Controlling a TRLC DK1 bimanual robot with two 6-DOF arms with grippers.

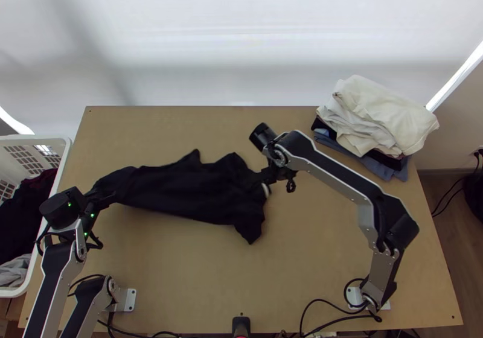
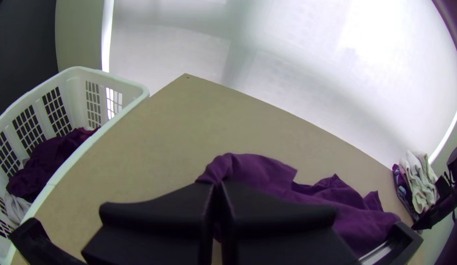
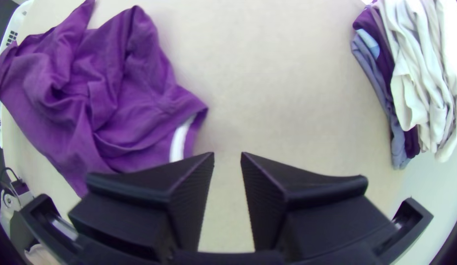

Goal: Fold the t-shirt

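- The t-shirt [image 1: 193, 193] lay rumpled across the table [image 1: 181, 265], left of middle.
- The left gripper [image 1: 104, 199] pinched its far-left end (a bunched bit).
- The right gripper's [image 1: 265, 176] fingers stood apart, near the other end.

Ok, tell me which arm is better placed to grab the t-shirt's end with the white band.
Probably the right: the right gripper is open, close to the white band, while the left gripper is shut on the t-shirt's opposite end.

Dark, rumpled t-shirt [image 1: 187, 190] in a loose bunch across the table [image 1: 181, 277]
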